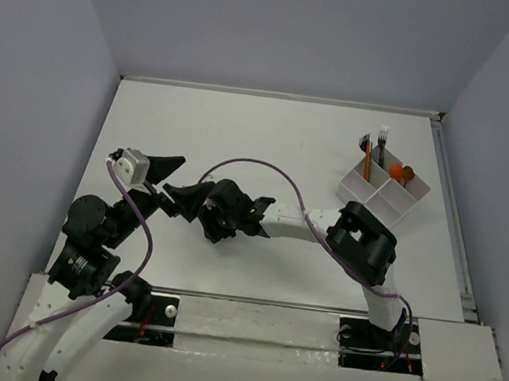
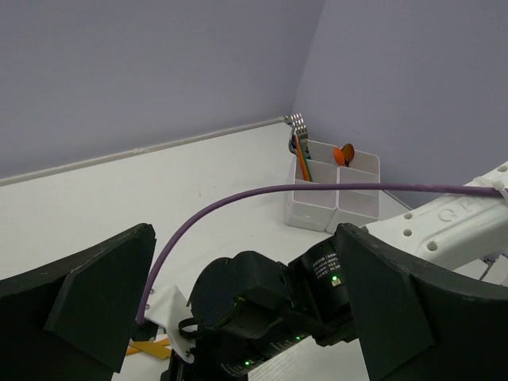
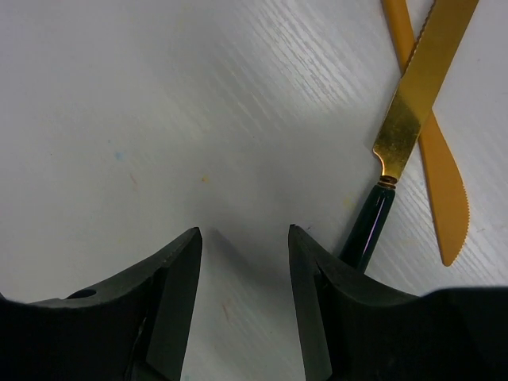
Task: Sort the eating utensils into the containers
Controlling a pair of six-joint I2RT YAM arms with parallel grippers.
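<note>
The white divided box (image 1: pixel 382 193) stands at the far right and holds a silver fork (image 1: pixel 382 143), a dark spoon, an orange stick (image 1: pixel 367 160) and an orange spoon (image 1: pixel 397 172). It also shows in the left wrist view (image 2: pixel 332 197). A gold knife with a dark green handle (image 3: pixel 406 111) lies crossed over an orange plastic knife (image 3: pixel 443 186) on the table. My right gripper (image 3: pixel 244 246) is open and empty, low over the table just left of the green handle; it also shows in the top view (image 1: pixel 176 195). My left gripper (image 2: pixel 244 238) is wide open and empty, facing the right wrist (image 2: pixel 262 309).
The right arm (image 1: pixel 306 225) stretches across the middle of the table with a purple cable (image 1: pixel 258 165) arching over it. Grey walls close in the back and both sides. A raised rail (image 1: pixel 451 215) runs along the right table edge.
</note>
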